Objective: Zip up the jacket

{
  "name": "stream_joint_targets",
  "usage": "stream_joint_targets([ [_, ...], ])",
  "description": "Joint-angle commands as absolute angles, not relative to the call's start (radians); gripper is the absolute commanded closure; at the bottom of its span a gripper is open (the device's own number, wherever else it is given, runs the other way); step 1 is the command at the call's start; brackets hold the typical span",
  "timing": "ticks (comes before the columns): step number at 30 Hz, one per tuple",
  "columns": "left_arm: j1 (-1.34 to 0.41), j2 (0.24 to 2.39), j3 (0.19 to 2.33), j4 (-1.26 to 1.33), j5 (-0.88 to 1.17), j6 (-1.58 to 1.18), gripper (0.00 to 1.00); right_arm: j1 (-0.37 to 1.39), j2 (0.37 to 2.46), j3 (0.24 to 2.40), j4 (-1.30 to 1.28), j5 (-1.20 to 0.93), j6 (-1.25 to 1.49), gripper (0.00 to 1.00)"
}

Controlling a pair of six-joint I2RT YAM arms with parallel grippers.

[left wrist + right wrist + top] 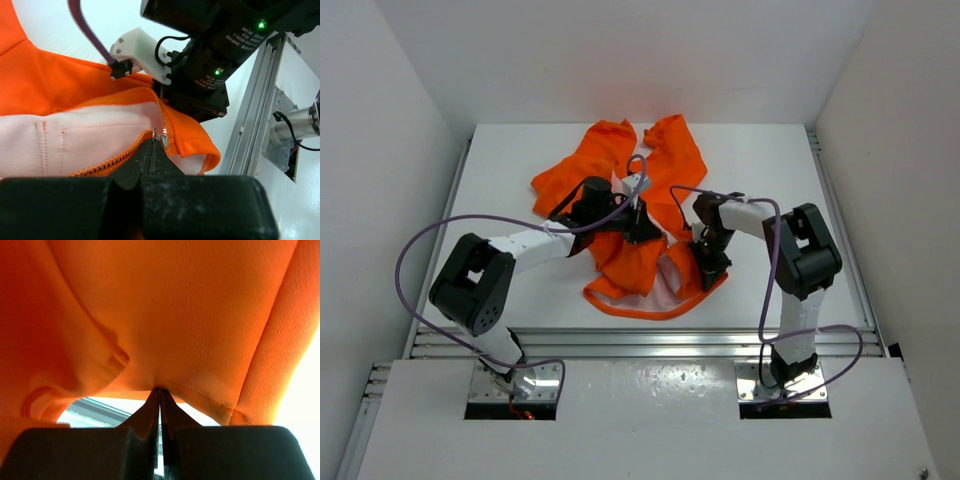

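Observation:
The orange jacket (665, 150) lies crumpled mid-table, its hem toward the near edge and the pale pink lining (90, 132) showing. My left gripper (642, 235) is over the jacket's front. In the left wrist view it (153, 142) is shut on the silver zipper pull (162, 136), at the low end of the orange zipper teeth (100, 165). My right gripper (710, 268) is at the hem on the right. Seen from the right wrist, it (160, 390) is shut on a stitched edge of the orange fabric (190, 315), which fills that view and is held low at the table.
An aluminium rail (640, 340) runs along the table's near edge, close below the hem. White walls enclose the table on three sides. Purple cables (430, 235) loop off both arms. The right arm's black wrist (215, 45) sits just to the right of the left gripper.

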State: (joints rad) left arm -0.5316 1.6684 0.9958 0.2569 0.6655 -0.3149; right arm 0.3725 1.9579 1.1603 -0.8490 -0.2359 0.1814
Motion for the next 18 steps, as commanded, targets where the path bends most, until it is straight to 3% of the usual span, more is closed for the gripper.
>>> stream_joint_targets([
  [1, -0.508, 1.658, 1.019, 0.296, 0.670, -0.296, 1.00, 0.393, 1.988, 1.245, -0.899, -0.032, 0.192, 1.00],
  [7, -0.499, 1.658, 1.009, 0.316, 0.670, -0.305, 1.00, 0.410, 1.930, 1.204, -0.755, 0.158, 0.271, 1.00],
  [18, -0.499, 1.667, 0.999, 0.316, 0.681, -0.314, 1.00, 0.321, 1.986, 1.310, -0.621, 0.210, 0.316, 1.00],
])
